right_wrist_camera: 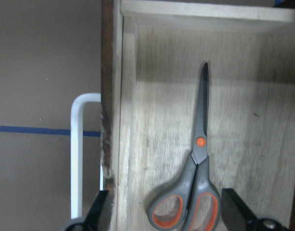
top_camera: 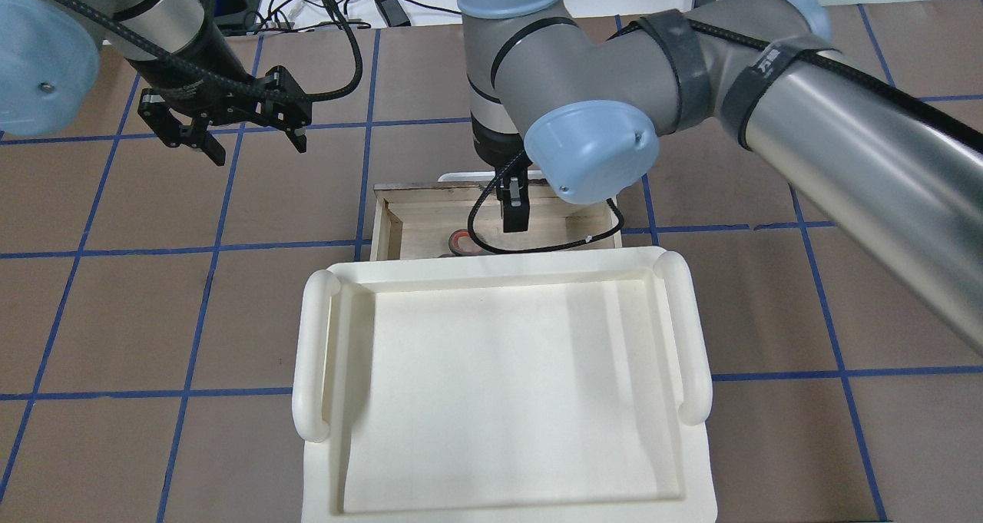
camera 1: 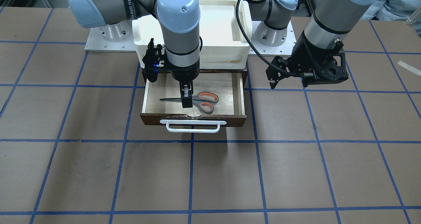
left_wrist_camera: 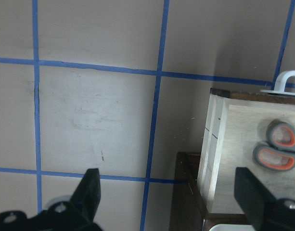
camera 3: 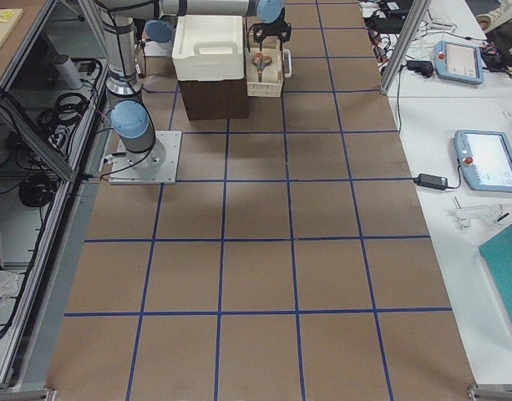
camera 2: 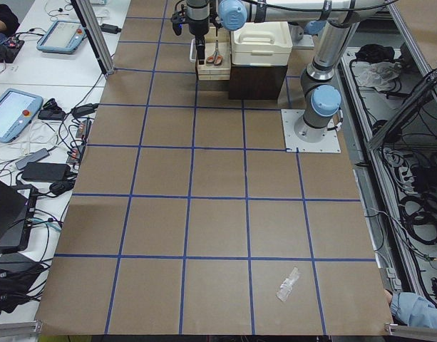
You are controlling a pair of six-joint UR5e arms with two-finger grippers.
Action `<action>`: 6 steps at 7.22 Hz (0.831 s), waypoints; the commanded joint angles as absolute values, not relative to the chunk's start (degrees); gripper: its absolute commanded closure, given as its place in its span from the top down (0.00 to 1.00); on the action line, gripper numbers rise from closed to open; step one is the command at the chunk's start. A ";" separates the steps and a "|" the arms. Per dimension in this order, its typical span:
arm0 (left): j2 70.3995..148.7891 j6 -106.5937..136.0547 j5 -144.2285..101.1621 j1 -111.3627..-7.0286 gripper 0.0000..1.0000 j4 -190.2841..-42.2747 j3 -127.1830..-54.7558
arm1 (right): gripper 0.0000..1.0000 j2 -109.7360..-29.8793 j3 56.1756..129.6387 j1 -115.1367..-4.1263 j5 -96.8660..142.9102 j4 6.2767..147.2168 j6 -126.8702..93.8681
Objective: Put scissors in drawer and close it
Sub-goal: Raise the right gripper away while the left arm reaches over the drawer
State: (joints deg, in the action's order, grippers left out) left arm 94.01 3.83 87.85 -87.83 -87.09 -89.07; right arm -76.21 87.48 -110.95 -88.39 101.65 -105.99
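Already in the open drawer (camera 1: 230, 99), centre frame, the scissors (camera 1: 201, 102) lie under the spread right gripper (camera 1: 186, 102); pushing the drawer shut likely follows.

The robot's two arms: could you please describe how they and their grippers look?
The left arm and right arm are silver-grey tubes with pale blue joint caps. Black braided cables run along them. The left gripper and right gripper are black, two-fingered.

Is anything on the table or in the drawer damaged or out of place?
The drawer front's top edge looks chipped and worn near the white handle. A stray pale scrap lies on the table, far from the drawer. The scissors lie flat inside.
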 commanded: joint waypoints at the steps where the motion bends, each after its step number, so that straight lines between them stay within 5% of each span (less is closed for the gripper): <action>1: 98.68 4.21 87.89 -90.33 1.00 -83.51 -86.24 | 0.89 -80.13 87.19 -103.75 -88.94 97.67 -88.87; 6: 110.72 20.10 87.80 -100.88 1.00 -73.14 -80.42 | 1.00 -88.23 87.80 -96.51 -92.19 95.45 -32.48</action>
